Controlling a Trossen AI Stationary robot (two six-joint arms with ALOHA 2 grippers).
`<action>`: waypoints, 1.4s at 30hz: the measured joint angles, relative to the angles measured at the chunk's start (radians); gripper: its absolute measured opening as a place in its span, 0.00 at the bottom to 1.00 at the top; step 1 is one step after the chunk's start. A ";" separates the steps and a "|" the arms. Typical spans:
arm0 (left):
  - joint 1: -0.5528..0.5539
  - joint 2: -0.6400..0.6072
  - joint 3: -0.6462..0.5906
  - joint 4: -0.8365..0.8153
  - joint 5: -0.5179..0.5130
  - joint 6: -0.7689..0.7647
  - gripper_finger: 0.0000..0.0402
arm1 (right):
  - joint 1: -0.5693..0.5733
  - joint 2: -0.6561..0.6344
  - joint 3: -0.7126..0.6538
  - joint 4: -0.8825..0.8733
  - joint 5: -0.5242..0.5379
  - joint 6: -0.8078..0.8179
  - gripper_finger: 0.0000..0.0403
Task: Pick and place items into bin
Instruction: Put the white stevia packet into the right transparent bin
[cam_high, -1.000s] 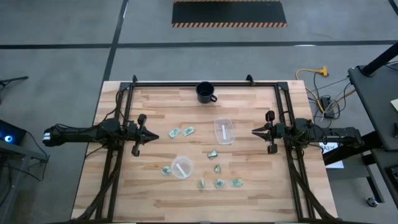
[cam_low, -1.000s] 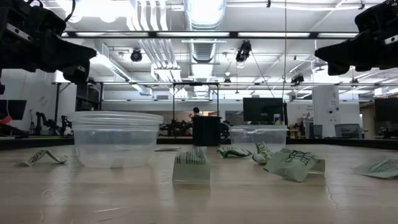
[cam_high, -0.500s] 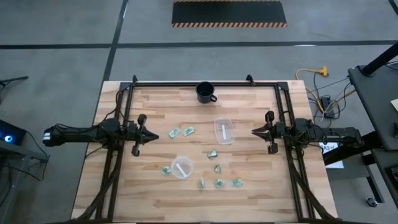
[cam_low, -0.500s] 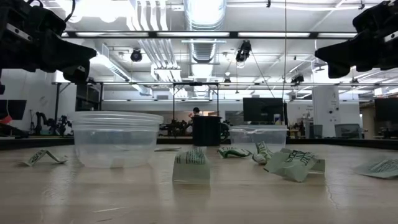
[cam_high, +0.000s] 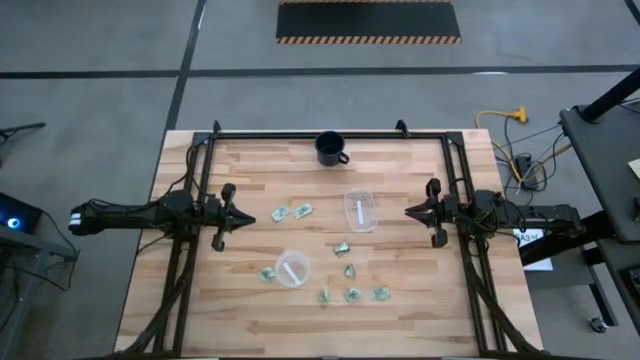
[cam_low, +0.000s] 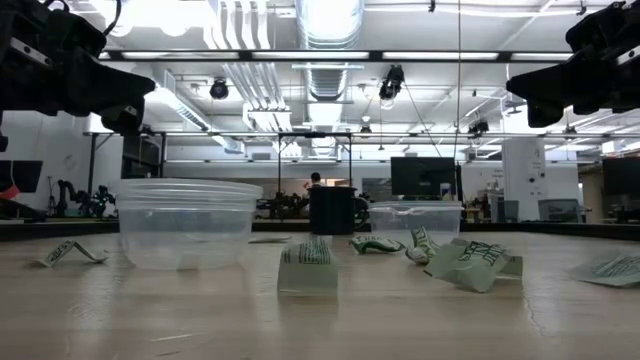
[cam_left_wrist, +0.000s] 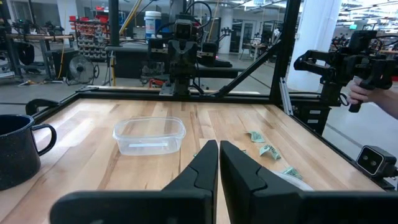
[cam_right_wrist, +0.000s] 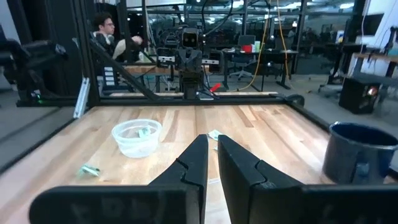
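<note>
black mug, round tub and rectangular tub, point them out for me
black mug (cam_high: 330, 148), high view, its dark inside
round tub (cam_high: 292, 268), high view, its clear floor
rectangular tub (cam_left_wrist: 149, 135), left wrist view, its near wall

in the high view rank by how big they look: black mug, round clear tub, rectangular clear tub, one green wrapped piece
1. rectangular clear tub
2. round clear tub, close to it
3. black mug, near the round tub, so unsure
4. green wrapped piece, clearly smallest

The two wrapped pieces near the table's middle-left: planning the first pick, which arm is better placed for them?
Left, probably. The left gripper, fingers shut, hangs just beside the two wrapped pieces; the right gripper waits across the rectangular container.
</note>
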 joint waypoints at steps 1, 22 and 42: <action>0.000 0.000 0.000 0.000 0.000 0.000 0.00 | 0.000 0.000 0.000 0.000 -0.001 0.028 0.07; 0.000 0.000 0.000 0.000 0.000 0.000 0.00 | 0.000 0.000 0.000 0.033 -0.005 0.229 0.07; 0.000 0.000 0.000 0.000 0.000 0.000 0.00 | 0.000 0.000 0.000 0.223 -0.009 0.230 0.07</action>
